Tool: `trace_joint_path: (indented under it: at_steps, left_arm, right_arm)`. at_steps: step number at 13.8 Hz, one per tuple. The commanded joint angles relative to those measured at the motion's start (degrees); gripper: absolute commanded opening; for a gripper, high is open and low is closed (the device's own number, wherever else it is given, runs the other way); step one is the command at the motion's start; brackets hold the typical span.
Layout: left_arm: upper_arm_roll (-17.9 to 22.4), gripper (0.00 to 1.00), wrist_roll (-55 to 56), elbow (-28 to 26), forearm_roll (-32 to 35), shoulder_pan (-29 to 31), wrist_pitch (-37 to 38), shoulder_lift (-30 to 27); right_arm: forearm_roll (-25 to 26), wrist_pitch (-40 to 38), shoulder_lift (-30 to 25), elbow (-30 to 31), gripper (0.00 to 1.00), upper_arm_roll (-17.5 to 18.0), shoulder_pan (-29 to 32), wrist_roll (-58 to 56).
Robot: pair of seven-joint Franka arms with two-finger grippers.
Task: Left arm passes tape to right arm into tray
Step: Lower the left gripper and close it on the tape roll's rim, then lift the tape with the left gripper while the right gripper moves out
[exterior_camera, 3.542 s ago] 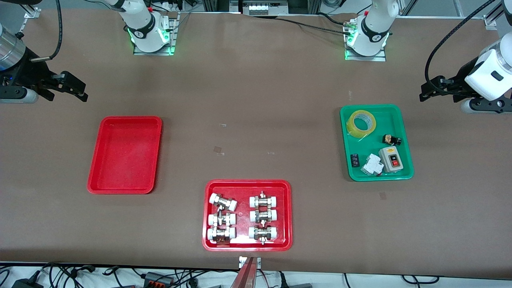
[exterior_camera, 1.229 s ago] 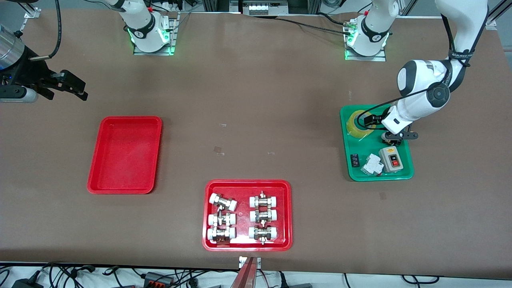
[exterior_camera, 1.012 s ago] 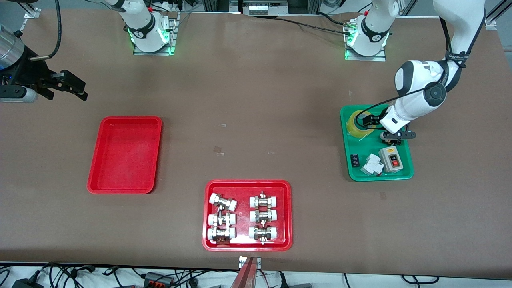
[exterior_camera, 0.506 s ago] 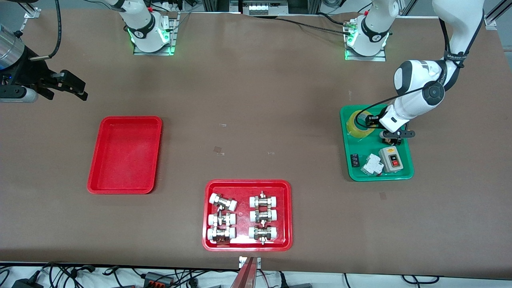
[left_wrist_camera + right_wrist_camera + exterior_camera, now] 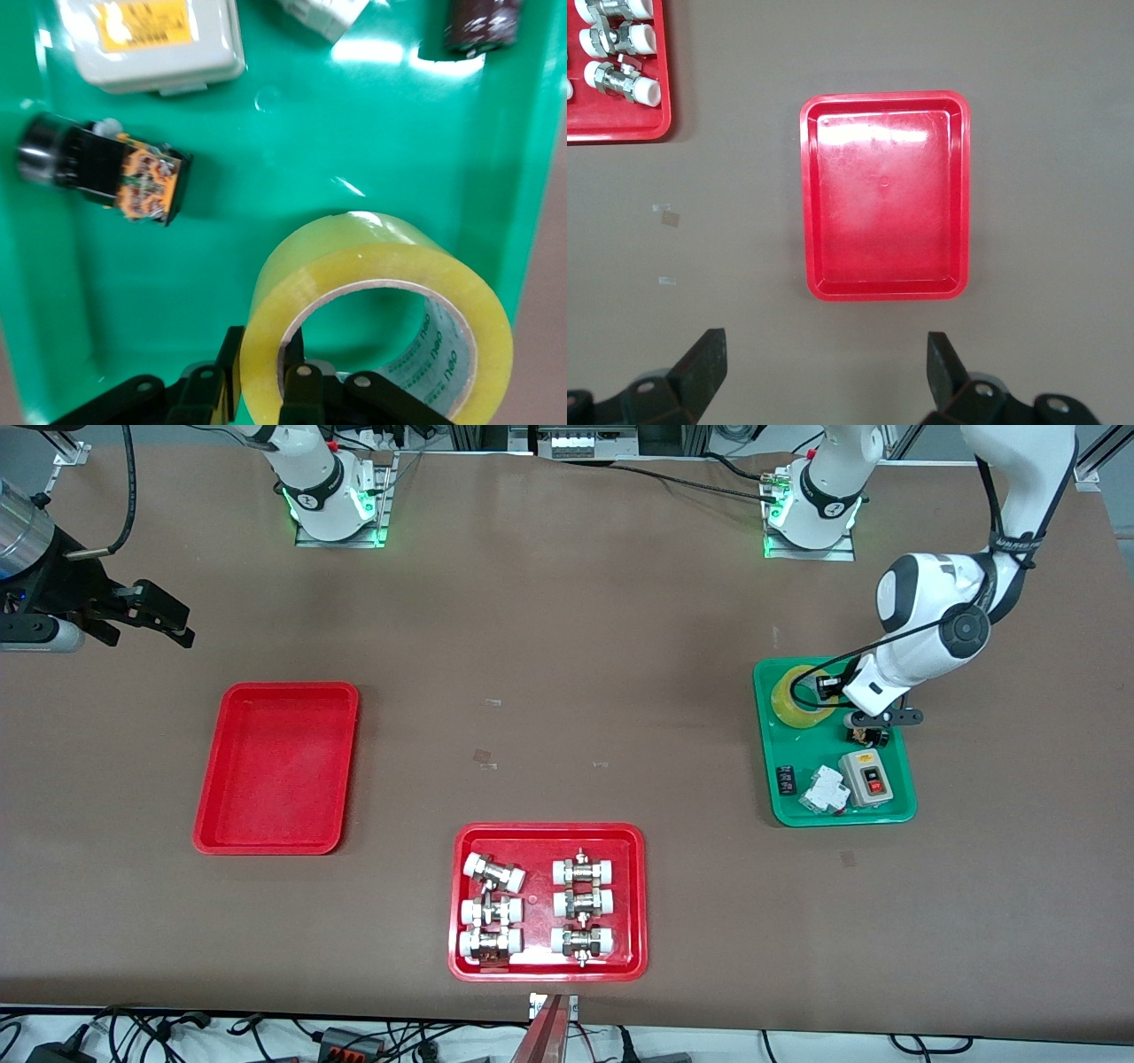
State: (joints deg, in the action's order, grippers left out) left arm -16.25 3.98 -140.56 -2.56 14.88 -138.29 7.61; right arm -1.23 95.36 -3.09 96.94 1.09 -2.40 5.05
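Note:
The yellow tape (image 5: 797, 701) (image 5: 372, 328) rests in the green tray (image 5: 895, 691) toward the left arm's end of the table. My left gripper (image 5: 826, 687) (image 5: 263, 354) is shut on the roll's wall, one finger outside and one inside the whitish core. The plain red tray (image 5: 276, 768) (image 5: 884, 195) lies bare toward the right arm's end. My right gripper (image 5: 164, 615) (image 5: 824, 363) waits open in the air above the table beside that tray, with nothing between its fingers.
The green tray also holds a grey switch box (image 5: 866, 776) (image 5: 151, 40), a white breaker (image 5: 824, 789), a small black-and-orange part (image 5: 868, 735) (image 5: 106, 170) and a dark part (image 5: 785, 779). A red tray of metal fittings (image 5: 547, 903) sits near the table's front edge.
My left arm came down over the green tray and its fingers closed on the tape's wall. The roll has shifted slightly in the tray. The right arm has not moved.

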Motion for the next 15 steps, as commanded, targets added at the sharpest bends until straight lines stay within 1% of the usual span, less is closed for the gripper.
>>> trace_joint_path:
  at_steps: [1, 2, 4, 5, 6, 7, 8, 9, 10, 12, 13, 15]
  left_arm:
    - [-2.9, 0.00, -0.7, 2.8, -1.0, 0.2, 7.8, -7.9]
    - [-4.4, 0.00, -0.7, 3.4, -1.0, 0.2, 7.9, -8.3]
    - [-9.0, 0.00, 0.6, 8.4, -1.3, 0.2, 8.3, -10.6]
    - [-10.5, 0.00, 2.2, 12.1, -1.3, 0.2, 9.3, -11.6]
    - [-11.4, 0.00, 4.0, 17.1, -1.3, 0.2, 13.1, -11.7]
    - [-11.8, 0.00, 5.6, 22.6, -1.5, 0.0, 17.6, -11.0]
    - [-13.3, 0.00, 7.2, 27.7, -1.5, -0.2, 20.2, -9.1]
    - [-15.2, 0.00, 8.8, 30.9, -1.5, -0.3, 20.5, -7.8]
    - [-16.2, 0.00, 12.6, 31.8, -1.6, -0.2, 20.5, -6.3]
    - [-16.4, 0.00, 21.9, 34.4, -1.5, -1.4, 20.3, -2.4]
    - [-16.4, 0.00, 24.7, 36.1, -1.6, -3.4, 20.9, 0.2]
    - [-16.4, 0.00, 31.8, 37.5, -1.1, -6.5, 20.8, 2.7]
  right_arm:
    - [-0.2, -1.1, 0.3, -1.0, 1.00, 0.1, -0.1, 0.7]
    - [-0.2, -1.1, 0.3, -1.0, 1.00, 0.1, -0.1, 0.7]
    - [-0.2, -1.0, 0.3, -1.0, 1.00, 0.1, -0.1, 0.7]
    - [-0.2, -1.0, 0.3, -1.0, 1.00, 0.1, -0.1, 0.7]
    - [-0.2, -1.0, 0.4, -1.0, 1.00, 0.1, -0.1, 0.7]
    - [-0.2, -1.0, 0.4, -1.0, 1.00, 0.1, -0.1, 0.7]
    - [-0.2, -1.0, 0.5, -1.0, 1.00, 0.1, -0.1, 0.7]
    - [-0.2, -1.0, 0.5, -1.0, 1.00, 0.1, -0.1, 0.7]
    - [-0.2, -1.0, 0.5, -1.0, 1.00, 0.1, -0.1, 0.7]
    - [-0.2, -0.9, 0.7, -1.0, 1.00, 0.1, -0.1, 0.7]
    - [-0.2, -1.0, 0.7, -0.6, 1.00, 0.1, -0.1, 0.7]
    - [-0.1, -0.9, 0.7, 0.2, 1.00, 0.1, -0.1, 0.7]
